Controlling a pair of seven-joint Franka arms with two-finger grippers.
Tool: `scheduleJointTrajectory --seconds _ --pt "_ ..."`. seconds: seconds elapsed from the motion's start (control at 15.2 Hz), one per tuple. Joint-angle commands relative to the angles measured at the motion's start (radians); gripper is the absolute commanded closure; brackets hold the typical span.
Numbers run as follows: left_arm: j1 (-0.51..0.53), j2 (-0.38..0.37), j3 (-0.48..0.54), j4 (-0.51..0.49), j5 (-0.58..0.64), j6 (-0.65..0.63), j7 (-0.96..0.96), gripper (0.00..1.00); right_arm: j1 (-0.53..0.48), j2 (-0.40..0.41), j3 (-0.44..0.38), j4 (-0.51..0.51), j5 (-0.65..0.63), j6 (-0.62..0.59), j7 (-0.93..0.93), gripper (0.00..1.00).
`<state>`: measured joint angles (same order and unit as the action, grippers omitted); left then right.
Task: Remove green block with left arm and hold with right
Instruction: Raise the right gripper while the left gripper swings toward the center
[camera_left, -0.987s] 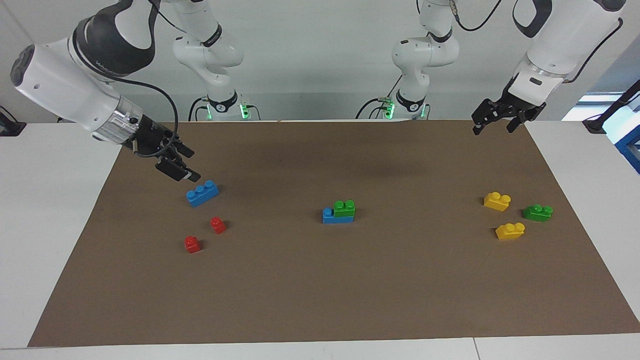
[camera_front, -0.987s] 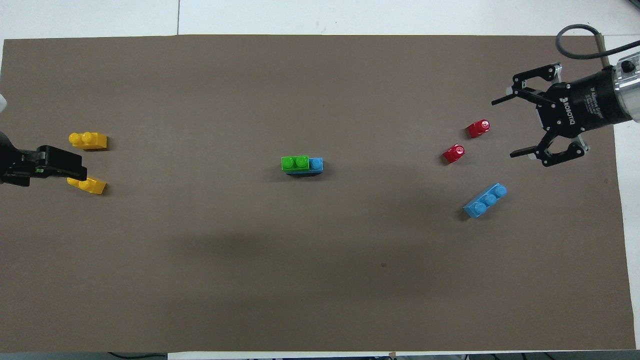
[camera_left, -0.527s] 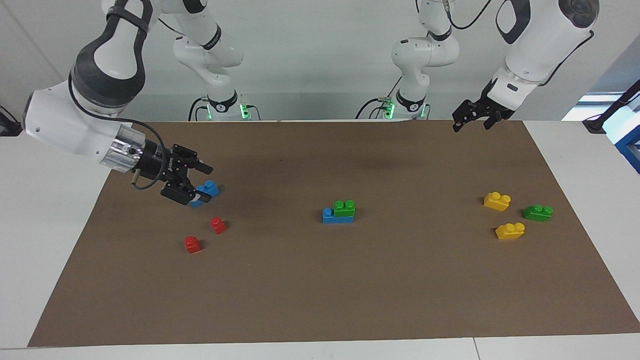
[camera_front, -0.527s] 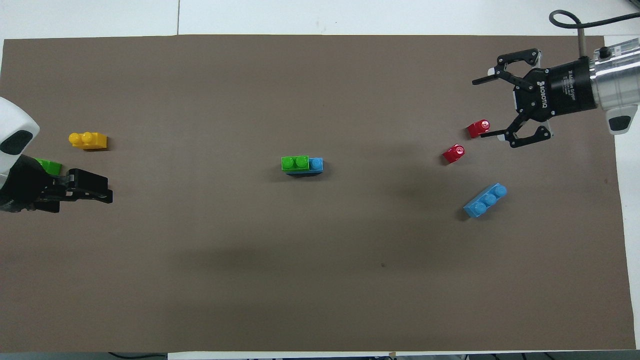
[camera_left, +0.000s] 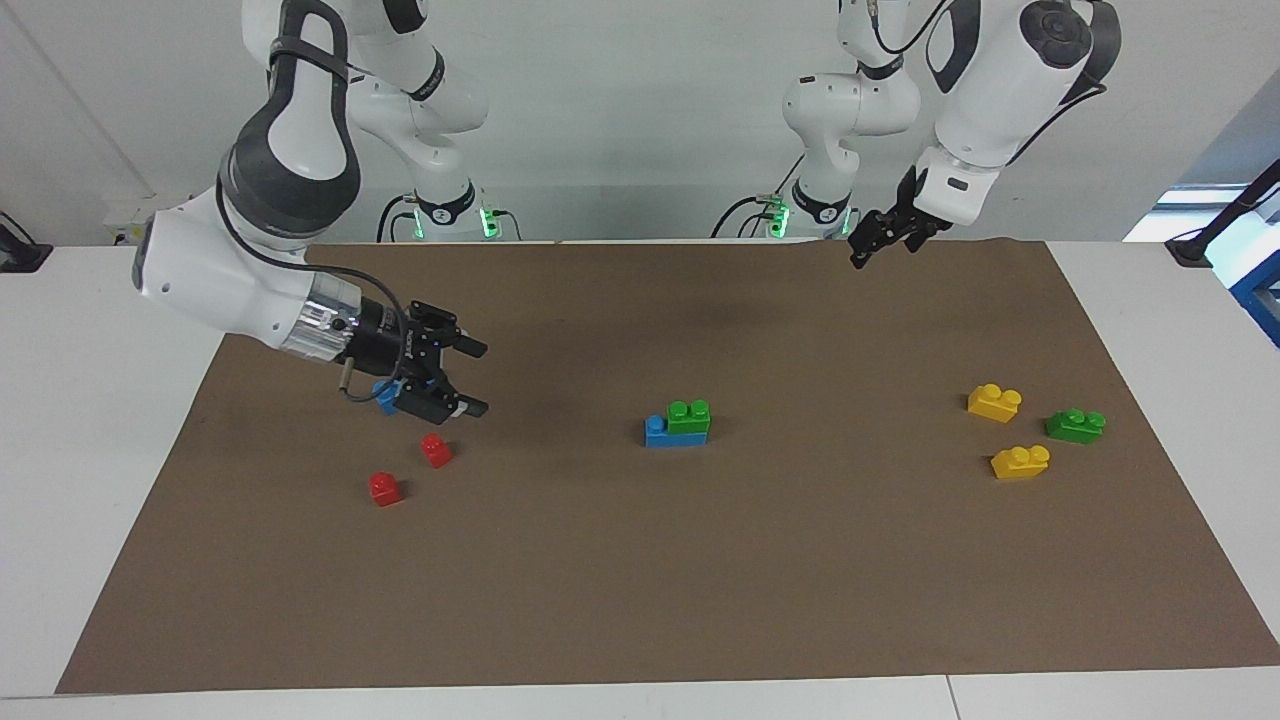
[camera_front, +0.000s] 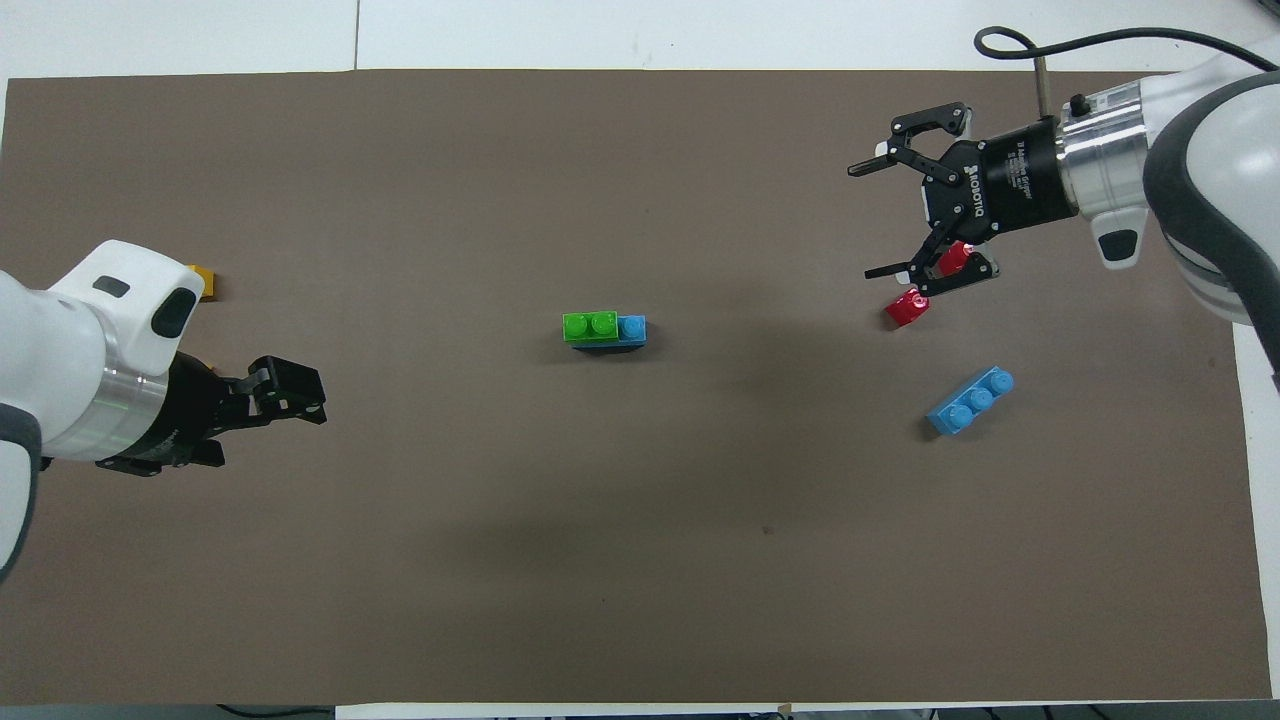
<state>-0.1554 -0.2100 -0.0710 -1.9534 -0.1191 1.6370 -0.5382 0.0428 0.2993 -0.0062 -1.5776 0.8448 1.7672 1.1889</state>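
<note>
The green block (camera_left: 689, 416) is bright light green with two studs and sits pressed on top of a blue brick (camera_left: 658, 433) at the middle of the brown mat; it also shows in the overhead view (camera_front: 590, 326). My right gripper (camera_left: 472, 378) is open and empty, raised over the mat by the red blocks at the right arm's end; the overhead view also shows it (camera_front: 866, 221). My left gripper (camera_left: 868, 246) is open and empty, raised over the left part of the mat, well away from the green block; the overhead view shows it too (camera_front: 308, 396).
A loose blue three-stud brick (camera_front: 970, 400) and two red blocks (camera_left: 436, 450) (camera_left: 384, 488) lie at the right arm's end. Two yellow bricks (camera_left: 994, 402) (camera_left: 1019, 461) and a darker green brick (camera_left: 1075, 425) lie at the left arm's end.
My right gripper has swung toward the table's middle, still by the red blocks. My left gripper has moved toward the middle. No brick moved.
</note>
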Motion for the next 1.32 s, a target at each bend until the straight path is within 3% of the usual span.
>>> scheduleJointTrajectory --seconds 0.0,0.39,0.86,1.25 --pt "-0.056 -0.054 0.013 -0.081 -0.013 0.081 -0.142 0.00 -0.001 0.003 0.014 -0.025 0.020 -0.021 0.001 0.00" --pt "-0.167 -0.057 0.013 -0.114 -0.013 0.184 -0.608 0.00 0.008 0.047 0.026 -0.058 0.132 -0.020 -0.021 0.00" --pt "-0.248 -0.042 0.013 -0.140 -0.011 0.320 -1.119 0.00 0.028 0.101 0.026 -0.058 0.143 -0.002 -0.075 0.00" --pt "-0.289 -0.023 0.010 -0.160 -0.002 0.403 -1.345 0.00 0.060 0.121 0.026 -0.056 0.183 0.069 -0.074 0.00"
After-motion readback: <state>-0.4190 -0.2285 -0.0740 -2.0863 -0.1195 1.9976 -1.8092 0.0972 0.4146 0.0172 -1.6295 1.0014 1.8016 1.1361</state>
